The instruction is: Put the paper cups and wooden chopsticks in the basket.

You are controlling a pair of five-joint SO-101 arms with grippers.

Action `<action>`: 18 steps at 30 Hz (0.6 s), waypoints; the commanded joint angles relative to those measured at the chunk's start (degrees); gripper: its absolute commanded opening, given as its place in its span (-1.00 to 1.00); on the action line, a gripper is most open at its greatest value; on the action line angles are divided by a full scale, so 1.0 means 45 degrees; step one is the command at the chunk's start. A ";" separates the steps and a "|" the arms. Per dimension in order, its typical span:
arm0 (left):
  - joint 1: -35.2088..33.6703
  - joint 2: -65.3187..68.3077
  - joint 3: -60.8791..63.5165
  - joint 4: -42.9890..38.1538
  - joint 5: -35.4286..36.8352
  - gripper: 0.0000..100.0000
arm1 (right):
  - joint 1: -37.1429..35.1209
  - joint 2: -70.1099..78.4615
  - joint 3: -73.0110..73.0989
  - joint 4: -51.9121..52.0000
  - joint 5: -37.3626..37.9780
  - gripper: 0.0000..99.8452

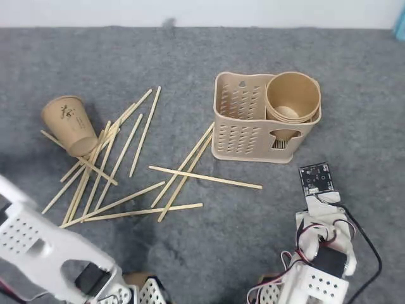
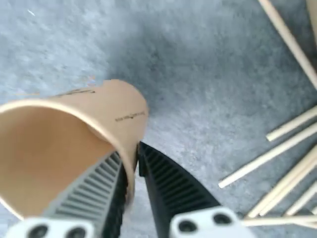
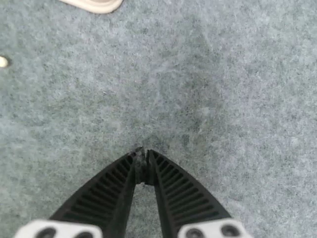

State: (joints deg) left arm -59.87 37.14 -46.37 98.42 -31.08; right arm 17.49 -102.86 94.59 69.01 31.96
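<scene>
My left gripper [image 2: 131, 154] is shut on the rim of a tan paper cup [image 2: 74, 129], one finger inside and one outside, just above the grey carpet. Another paper cup [image 1: 69, 123] lies on its side at the far left among several scattered wooden chopsticks [image 1: 120, 171]. Some chopsticks [image 2: 287, 163] lie close to the held cup. The beige slotted basket [image 1: 243, 123] stands at centre right with stacked paper cups [image 1: 292, 95] in its right compartment. My right gripper [image 3: 143, 154] is shut with nothing in it over bare carpet, in front of the basket.
The left arm [image 1: 44, 253] fills the near left corner and the right arm [image 1: 319, 234] stands near right. One long chopstick [image 1: 205, 177] lies just in front of the basket. A basket corner [image 3: 94, 5] lies beyond the right gripper.
</scene>
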 commanded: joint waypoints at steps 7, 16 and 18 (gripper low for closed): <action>0.0195 -0.1915 0.0010 0.0508 -0.0137 -0.97 | 0.0166 -0.0244 -0.0117 0.0029 0.0195 -0.98; 0.2598 -0.7560 0.5148 0.0488 -0.0117 -0.97 | 0.0166 -0.0244 -0.0117 0.0029 0.0195 -0.98; 0.3497 -0.8733 0.6125 0.0488 0.0059 -0.97 | 0.0166 -0.0244 -0.0117 0.0029 0.0176 -0.98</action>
State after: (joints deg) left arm -49.49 8.22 -23.69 98.68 -31.08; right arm 17.49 -102.86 94.59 69.01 31.96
